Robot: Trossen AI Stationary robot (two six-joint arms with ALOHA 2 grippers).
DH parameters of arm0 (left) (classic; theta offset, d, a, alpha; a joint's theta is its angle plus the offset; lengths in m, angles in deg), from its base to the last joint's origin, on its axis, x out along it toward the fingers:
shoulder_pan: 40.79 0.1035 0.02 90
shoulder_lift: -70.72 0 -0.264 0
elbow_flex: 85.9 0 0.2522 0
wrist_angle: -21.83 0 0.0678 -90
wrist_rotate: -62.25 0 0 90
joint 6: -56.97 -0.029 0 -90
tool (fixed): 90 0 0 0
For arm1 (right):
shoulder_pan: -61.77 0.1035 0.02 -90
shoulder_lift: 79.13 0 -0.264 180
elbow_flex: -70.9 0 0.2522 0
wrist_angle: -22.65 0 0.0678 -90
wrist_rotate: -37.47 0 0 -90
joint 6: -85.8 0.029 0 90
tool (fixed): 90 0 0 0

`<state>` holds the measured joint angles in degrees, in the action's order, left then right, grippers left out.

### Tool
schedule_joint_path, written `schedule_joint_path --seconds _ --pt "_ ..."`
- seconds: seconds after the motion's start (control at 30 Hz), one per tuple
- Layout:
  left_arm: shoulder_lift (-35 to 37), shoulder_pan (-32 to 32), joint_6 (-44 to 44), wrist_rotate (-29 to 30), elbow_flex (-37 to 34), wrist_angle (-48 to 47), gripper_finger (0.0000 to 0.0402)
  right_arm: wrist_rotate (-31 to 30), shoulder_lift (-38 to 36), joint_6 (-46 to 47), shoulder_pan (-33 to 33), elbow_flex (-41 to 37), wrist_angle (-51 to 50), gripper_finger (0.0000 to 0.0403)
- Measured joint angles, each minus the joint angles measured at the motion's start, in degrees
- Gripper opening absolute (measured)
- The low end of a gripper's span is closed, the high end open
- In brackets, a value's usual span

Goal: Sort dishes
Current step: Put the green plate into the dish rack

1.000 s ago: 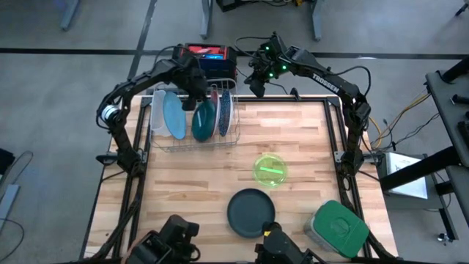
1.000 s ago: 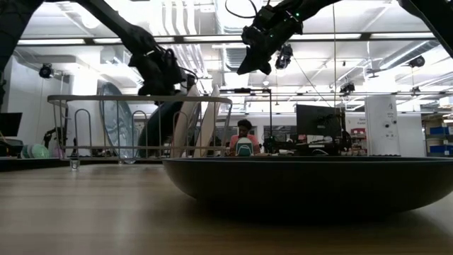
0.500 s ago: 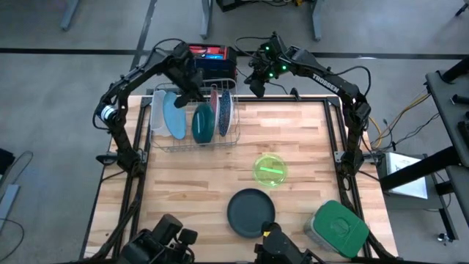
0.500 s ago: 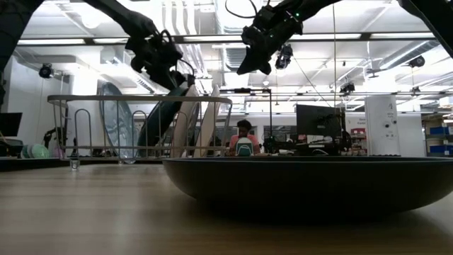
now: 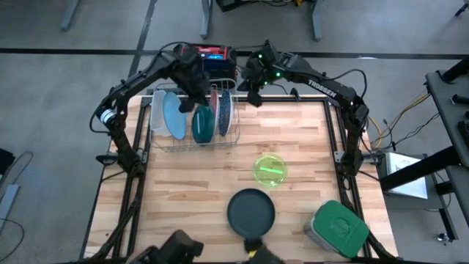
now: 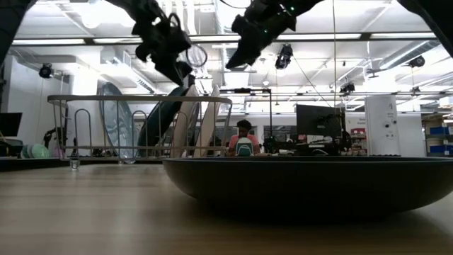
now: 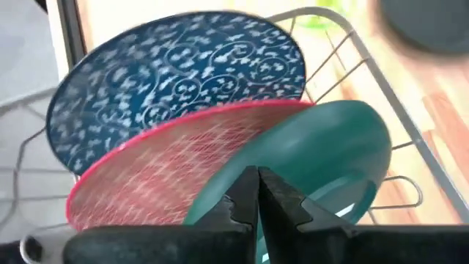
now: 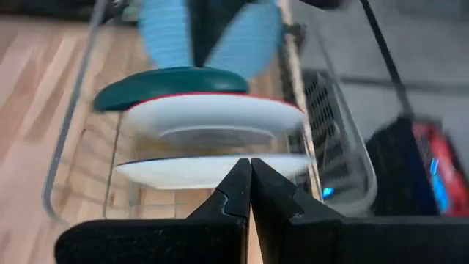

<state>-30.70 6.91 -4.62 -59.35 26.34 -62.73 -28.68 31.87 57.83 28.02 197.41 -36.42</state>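
Note:
A wire rack (image 5: 192, 139) at the table's far left holds dishes standing on edge: a light blue plate (image 5: 174, 117), a dark green bowl (image 7: 330, 158), a red plate (image 7: 157, 187) and a blue patterned plate (image 7: 176, 81). A lime green bowl (image 5: 270, 169) and a dark grey-teal plate (image 5: 250, 211) lie flat on the table. My left gripper (image 7: 256, 180) is shut with nothing in it, just above the green bowl's rim (image 5: 200, 97). My right gripper (image 8: 250, 167) is shut and hangs higher, beyond the rack's far right corner (image 5: 250, 92).
A square grey container with a green lid (image 5: 338, 227) sits at the near right corner. A dark box (image 5: 212, 59) with red parts stands behind the rack. Bare wood (image 5: 183, 191) lies between the rack and the near edge. A person (image 6: 244, 138) sits far off in the room.
My left gripper has risen from among the racked dishes to above their rims, staying shut, and drifted a little toward the near side. My right gripper has rolled and shifted slightly left toward the rack. The dishes have kept their places.

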Motion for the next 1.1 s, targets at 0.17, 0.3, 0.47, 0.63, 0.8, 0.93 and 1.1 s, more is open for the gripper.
schedule_joint_path --seconds 0.17,0.3,0.47,0.63,0.8,0.93,1.1 --pt "4.5 -1.9 0.2 0.7 0.0 0.6 0.0000 -2.8 0.0 -10.7 6.1 -3.6 4.2 0.0002" --pt "9.2 -0.6 4.2 2.0 0.0 1.2 0.0000 -7.6 0.0 -15.0 11.1 -6.2 9.2 0.0002" --pt "15.7 0.1 9.1 10.6 0.0 7.7 0.0000 -10.1 0.0 -21.5 16.2 -9.3 14.0 0.0002" --pt "22.1 2.3 10.5 13.1 0.0 13.6 0.0000 -16.3 0.0 -23.0 20.2 -12.0 16.6 0.0002" --pt "26.3 4.3 15.7 13.2 0.0 19.5 0.0000 -18.2 1.3 -19.8 21.5 -13.4 18.2 0.0002" --pt "28.3 4.7 18.2 13.2 0.0 22.4 0.0000 -18.8 3.7 -16.7 21.5 -13.8 18.4 0.0002" --pt "28.8 4.6 19.2 13.2 0.0 24.0 0.0000 -19.7 5.5 -15.4 21.5 -13.8 19.0 0.0002"
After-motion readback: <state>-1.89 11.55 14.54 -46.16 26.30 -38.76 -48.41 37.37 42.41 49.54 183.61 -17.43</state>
